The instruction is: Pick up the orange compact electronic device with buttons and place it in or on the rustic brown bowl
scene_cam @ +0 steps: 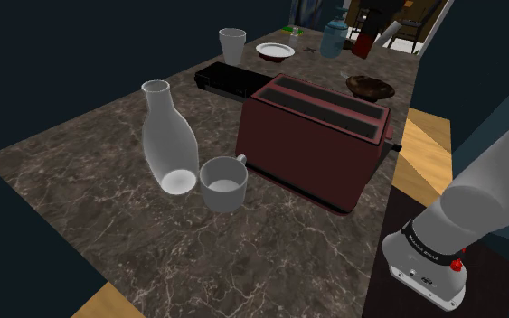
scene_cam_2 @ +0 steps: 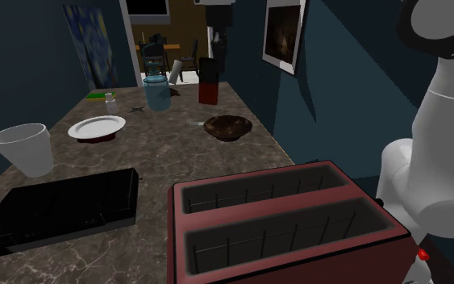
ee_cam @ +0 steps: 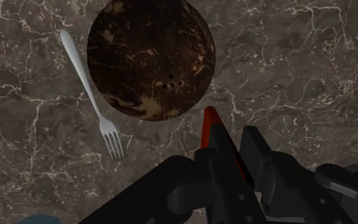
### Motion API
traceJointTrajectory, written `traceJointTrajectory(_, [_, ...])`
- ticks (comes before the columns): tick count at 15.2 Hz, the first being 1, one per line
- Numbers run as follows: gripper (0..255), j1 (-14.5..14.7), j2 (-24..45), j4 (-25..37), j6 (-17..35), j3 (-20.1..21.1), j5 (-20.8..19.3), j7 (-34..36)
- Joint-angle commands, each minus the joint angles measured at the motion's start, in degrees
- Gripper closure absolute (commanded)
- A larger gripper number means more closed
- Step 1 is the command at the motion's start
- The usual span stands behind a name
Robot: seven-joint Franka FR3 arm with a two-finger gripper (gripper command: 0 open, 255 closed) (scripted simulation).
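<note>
Orange-red compact device (ee_cam: 210,126) is clasped in the gripper (ee_cam: 234,154), hanging above the far end of the marble bench (ee_cam: 298,63), near the mottled brown bowl (ee_cam: 151,57); a white fork (ee_cam: 89,89) lies beside it.

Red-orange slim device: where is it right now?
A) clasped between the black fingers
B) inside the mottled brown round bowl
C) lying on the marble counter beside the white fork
A: the red-orange slim device sits clasped between the fingers, just outside the rim of the mottled brown round bowl, which has nothing in it.
</note>
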Motion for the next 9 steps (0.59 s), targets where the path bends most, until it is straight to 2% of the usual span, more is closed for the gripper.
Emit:
traceJointTrajectory(1, [255,-1.6,1.3,2.2,-1.0,-1.4,0.5,-3.0])
traceJointTrajectory(7, [255,-6.6,4.5,7.8,-3.7,-5.3,2.0,-11.5])
traceJointTrajectory(9, [255,-6.3,3.6,5.0,-1.8,-5.1,1.5,-11.2])
